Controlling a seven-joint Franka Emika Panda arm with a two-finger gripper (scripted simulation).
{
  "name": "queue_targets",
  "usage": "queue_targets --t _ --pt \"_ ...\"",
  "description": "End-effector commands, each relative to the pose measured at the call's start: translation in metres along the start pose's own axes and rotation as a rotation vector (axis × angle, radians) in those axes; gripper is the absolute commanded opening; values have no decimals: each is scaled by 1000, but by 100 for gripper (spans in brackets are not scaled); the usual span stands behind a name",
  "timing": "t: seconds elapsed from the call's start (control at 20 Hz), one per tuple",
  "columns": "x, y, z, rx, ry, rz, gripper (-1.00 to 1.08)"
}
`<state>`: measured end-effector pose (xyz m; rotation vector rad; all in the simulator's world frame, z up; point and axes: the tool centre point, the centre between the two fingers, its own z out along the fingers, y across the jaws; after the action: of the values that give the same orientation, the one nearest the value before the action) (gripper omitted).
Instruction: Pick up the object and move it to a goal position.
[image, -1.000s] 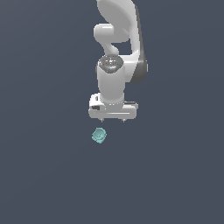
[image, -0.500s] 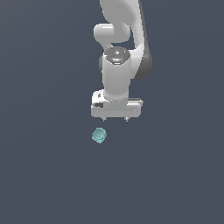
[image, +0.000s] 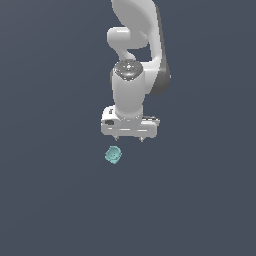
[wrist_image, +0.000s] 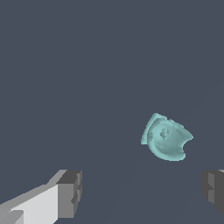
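Observation:
The object (image: 114, 155) is a small pale teal lumpy chunk lying on the dark grey floor, just below and toward the exterior view's left of my white gripper (image: 128, 138). In the wrist view the object (wrist_image: 166, 139) shows ahead of the fingers, nearer one fingertip (wrist_image: 213, 189) than the other fingertip (wrist_image: 70, 192). My gripper (wrist_image: 141, 192) is open and wide, with nothing between the fingers. It hangs above the floor, apart from the object.
The white arm (image: 135, 60) rises behind the gripper in the exterior view. Plain dark grey floor (image: 60, 200) surrounds everything.
The arm has hardly moved, leaving the gripper about as far from the object as before. The object has stayed put.

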<state>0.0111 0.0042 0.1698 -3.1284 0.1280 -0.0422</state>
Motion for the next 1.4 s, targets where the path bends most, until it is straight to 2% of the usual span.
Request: queue_targets --t 0.0,0.45,0.7,0.95,1.35 --pt "1 8 9 0 -4 48 100" --pt "3 48 54 -6 -18 309 100" --pt "2 65 71 -13 -22 409 100" --pt "1 73 79 -17 -23 457 100" --pt "1 73 89 -17 -24 456 100"
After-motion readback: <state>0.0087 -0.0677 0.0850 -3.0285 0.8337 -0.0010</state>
